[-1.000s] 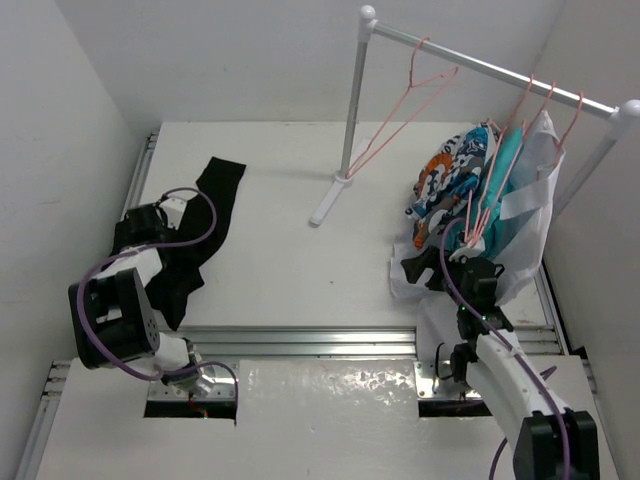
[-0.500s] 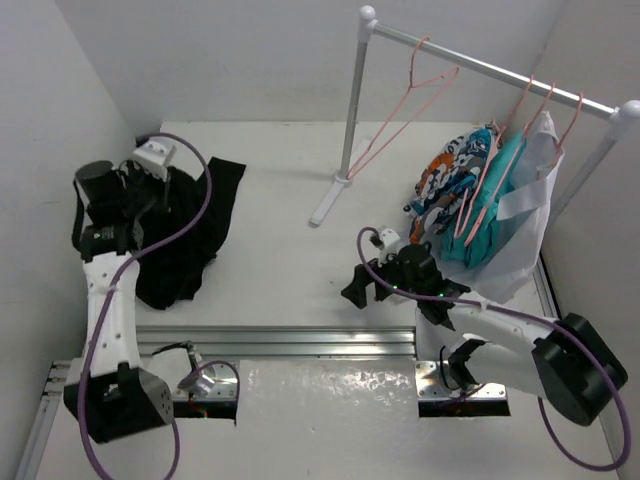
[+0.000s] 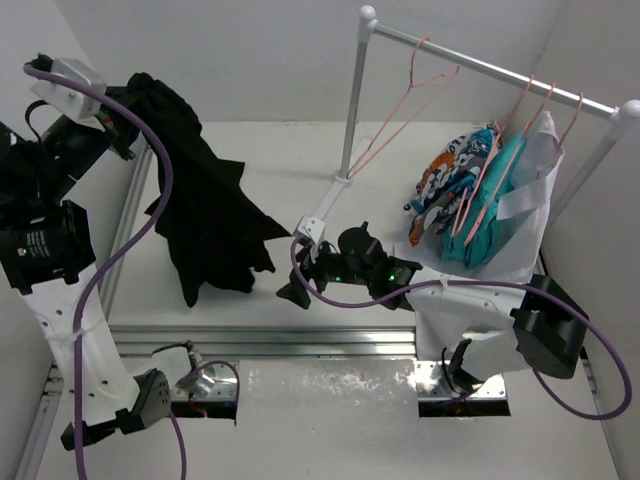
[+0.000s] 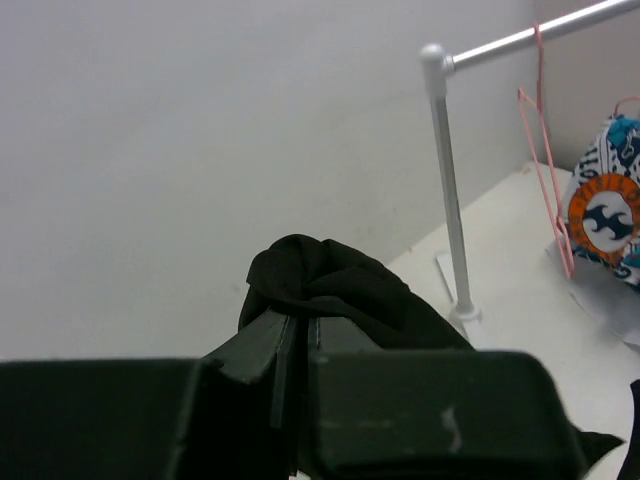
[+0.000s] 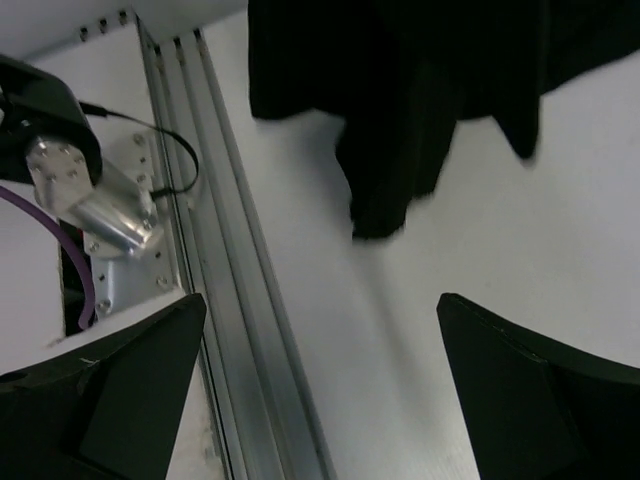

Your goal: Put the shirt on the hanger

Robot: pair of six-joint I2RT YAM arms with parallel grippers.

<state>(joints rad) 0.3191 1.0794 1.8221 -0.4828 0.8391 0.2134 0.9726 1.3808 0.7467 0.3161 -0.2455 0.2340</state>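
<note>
From above, the left gripper (image 3: 128,112) is high at the far left corner, clenched on a bunch of the black shirt (image 3: 205,210). The shirt hangs from it in a long drape, its lower edge reaching down toward the near left of the table (image 3: 300,170). The empty pink hanger (image 3: 405,105) hangs by its hook on the rail (image 3: 480,63), near the rail's left post and well apart from the shirt. Further right on the rail hang a patterned garment (image 3: 445,180), a teal garment (image 3: 492,205) and a white garment (image 3: 530,195). The right gripper (image 3: 297,282) reaches left over the middle of the table, just right of the shirt's lower edge and not touching it. In the left wrist view, the left gripper (image 4: 298,345) has its jaws pressed together on a black fold of the shirt (image 4: 330,285). Beyond it stand the post (image 4: 448,190), the hanger (image 4: 548,170) and the patterned garment (image 4: 605,210). In the right wrist view, the right gripper (image 5: 320,400) is spread wide with nothing between its jaws. Bare table (image 5: 480,250) lies below, the shirt's hanging edge (image 5: 420,90) is at the top of the view, and an aluminium track (image 5: 240,280) runs on the left.
</note>
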